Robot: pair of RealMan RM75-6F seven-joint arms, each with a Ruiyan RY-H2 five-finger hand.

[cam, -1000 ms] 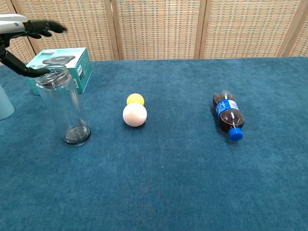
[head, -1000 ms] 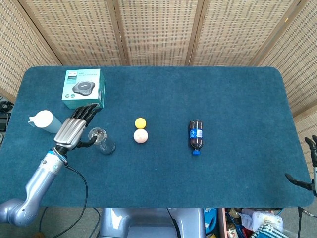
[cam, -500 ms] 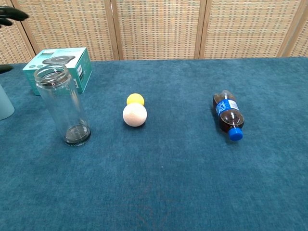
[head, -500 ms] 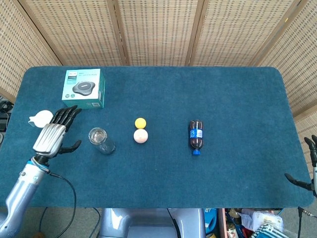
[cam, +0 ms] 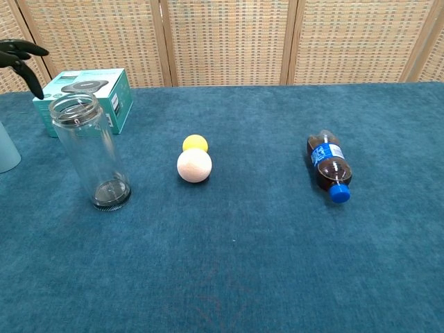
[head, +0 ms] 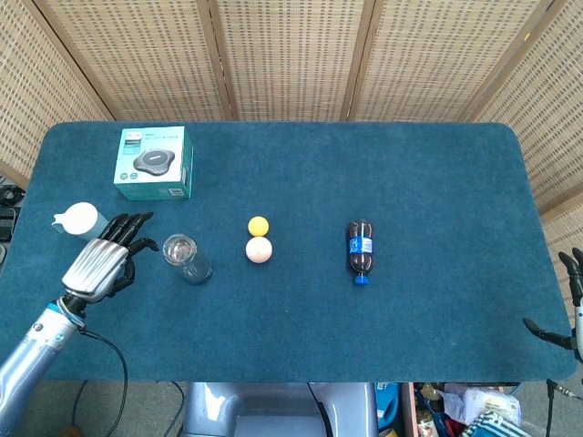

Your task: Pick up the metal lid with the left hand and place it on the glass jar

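Head view: left hand (head: 98, 264) beside the open glass jar (head: 185, 258), fingers (head: 127, 226) apart, empty; no lid visible. Find lid first, grip its rim, lower level.

Looked like a staged robot test room, not a home: table (head: 437, 182) covered in blue felt, woven cane screens (head: 291, 55) closing it off behind, and cables and clutter (head: 474, 405) showing below its front edge.
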